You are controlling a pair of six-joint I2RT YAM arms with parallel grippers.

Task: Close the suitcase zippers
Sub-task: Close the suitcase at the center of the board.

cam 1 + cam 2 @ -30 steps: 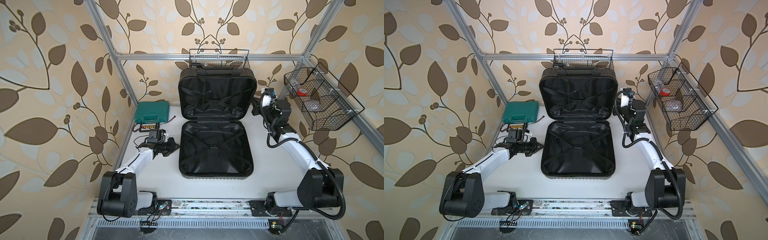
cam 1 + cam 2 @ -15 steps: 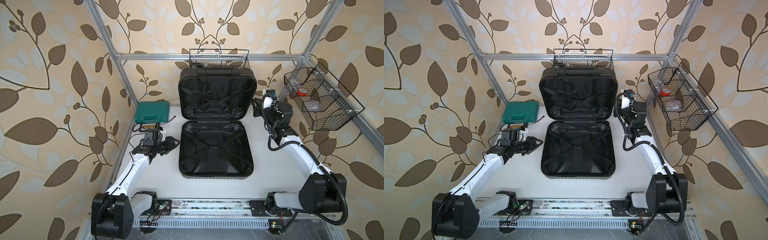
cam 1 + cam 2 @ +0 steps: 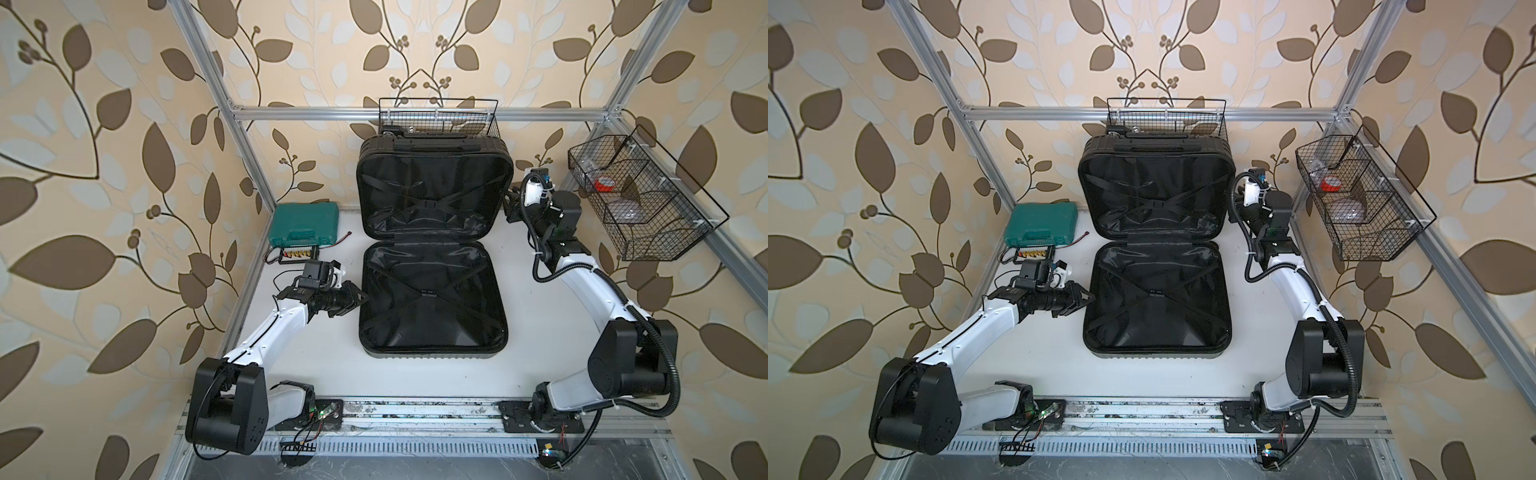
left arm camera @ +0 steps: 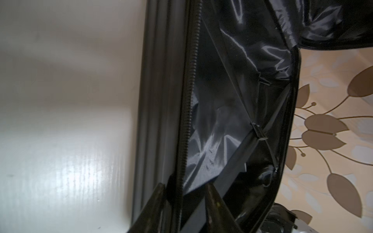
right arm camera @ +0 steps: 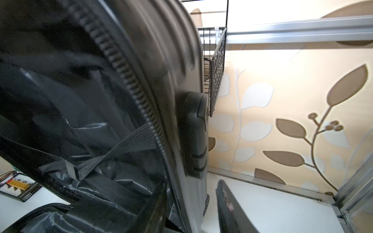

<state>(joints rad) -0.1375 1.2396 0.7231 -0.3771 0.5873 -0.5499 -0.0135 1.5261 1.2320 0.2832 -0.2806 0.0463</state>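
On the white table point(image 3: 324, 365), centre, the suitcase point(image 3: 432, 307) lies open: lower shell flat, lid upright at the back. Left gripper point(image 4: 184, 185) sits at the lower shell's left rim, jaws parted astride the zippers point(image 4: 188, 100). Right gripper point(image 3: 510, 206) sits beside the lid's right edge, jaw state unclear.

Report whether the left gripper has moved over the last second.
Yes. The left gripper has edged slightly closer to the suitcase, reaching its side rim.
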